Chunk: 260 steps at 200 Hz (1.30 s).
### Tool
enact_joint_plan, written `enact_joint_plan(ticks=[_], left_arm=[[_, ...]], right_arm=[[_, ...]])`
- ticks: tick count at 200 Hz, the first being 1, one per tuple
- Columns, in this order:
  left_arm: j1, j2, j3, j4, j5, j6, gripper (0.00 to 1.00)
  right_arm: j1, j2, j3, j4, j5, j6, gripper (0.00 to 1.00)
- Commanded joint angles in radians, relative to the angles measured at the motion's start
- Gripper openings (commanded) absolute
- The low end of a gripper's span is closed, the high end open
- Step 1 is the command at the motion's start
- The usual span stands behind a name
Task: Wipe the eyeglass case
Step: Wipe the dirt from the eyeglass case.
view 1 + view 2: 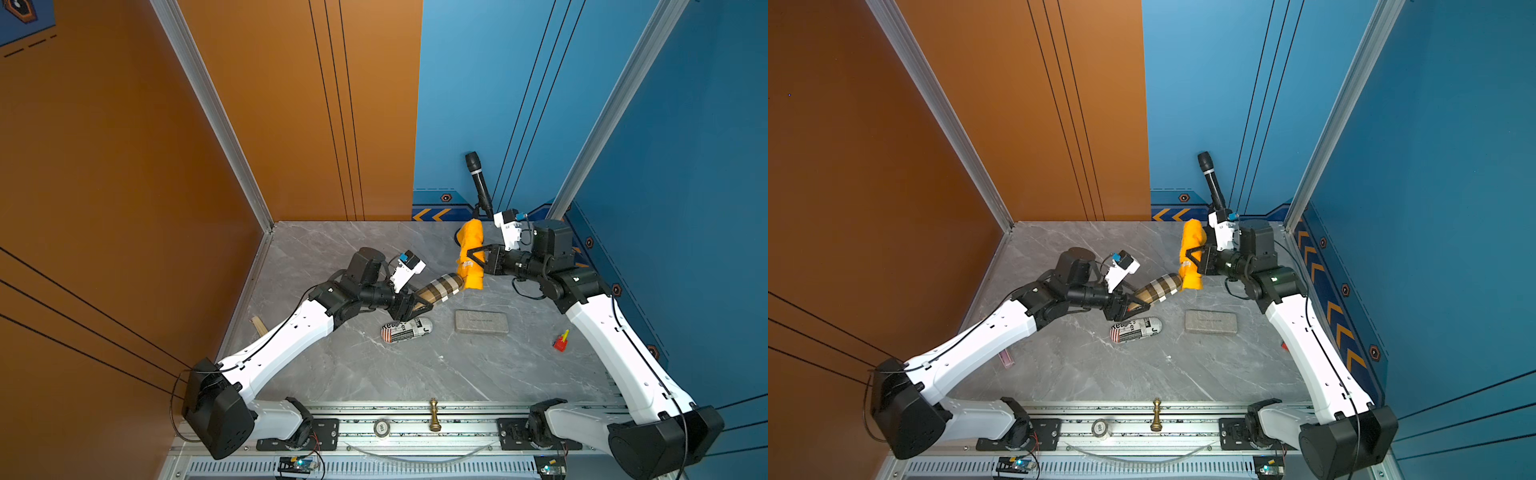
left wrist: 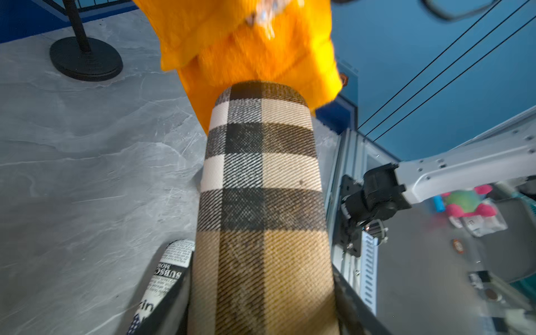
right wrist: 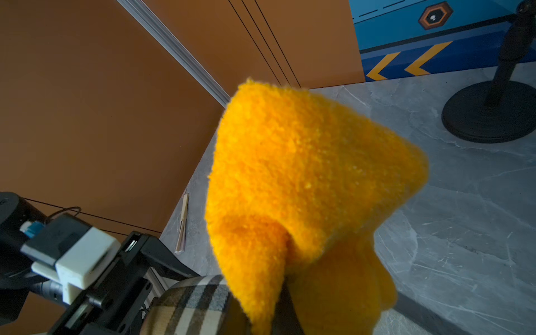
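both top views looked steeply down from high above the near edge, far off, covering the whole table [image 1: 374,374]. the left wrist view ran close along the eyeglass case [image 2: 261,203] toward the orange cloth [image 2: 246,43]. the right wrist view sat just behind that cloth, facing the left wall [image 3: 87,101]. both wrist views shared the stand base [image 2: 85,58].

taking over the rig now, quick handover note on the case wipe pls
Left gripper: shut on the plaid eyeglass case, held off the table.
Right gripper: shut on the orange cloth.
Cloth touches the case's far end; newsprint case and grey case lie on the table.
Done: both picked up, contact made.
Left: wipe along the case; how much is wiped does not show.
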Motion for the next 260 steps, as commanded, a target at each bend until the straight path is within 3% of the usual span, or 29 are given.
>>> enact_joint_plan(ticks=[1, 38, 68, 98, 135, 161, 198, 231, 260], left_arm=[[-0.097, 0.005, 0.071, -0.15, -0.326, 0.223, 0.39], [-0.277, 0.03, 0.039, -0.087, -0.849, 0.489, 0.39], [-0.363, 0.031, -0.065, 0.101, -1.092, 0.693, 0.38], [-0.413, -0.027, -0.202, 0.348, -1.124, 0.821, 0.38], [-0.457, -0.055, -0.294, 0.506, -1.123, 0.954, 0.4], [-0.476, -0.038, -0.308, 0.586, -1.181, 1.012, 0.39], [-0.526, 0.06, -0.365, 0.888, -1.353, 1.308, 0.37], [-0.52, 0.127, -0.384, 1.092, -1.419, 1.425, 0.37], [-0.509, 0.115, -0.397, 1.112, -1.426, 1.421, 0.37]], right_arm=[[0.004, 0.036, 0.064, -0.14, 0.002, 0.005, 0.0], [0.004, 0.073, 0.096, -0.191, 0.005, -0.011, 0.0], [0.017, 0.1, 0.156, -0.226, 0.003, -0.021, 0.0], [0.058, 0.127, 0.212, -0.262, 0.021, -0.023, 0.0], [0.192, 0.146, 0.229, -0.267, 0.055, -0.004, 0.0], [0.253, 0.195, 0.239, -0.288, 0.046, -0.013, 0.0], [0.308, 0.288, 0.284, -0.306, -0.014, -0.033, 0.0], [0.241, 0.352, 0.194, -0.325, -0.109, -0.058, 0.0], [0.129, 0.291, 0.108, -0.412, -0.049, -0.142, 0.0]])
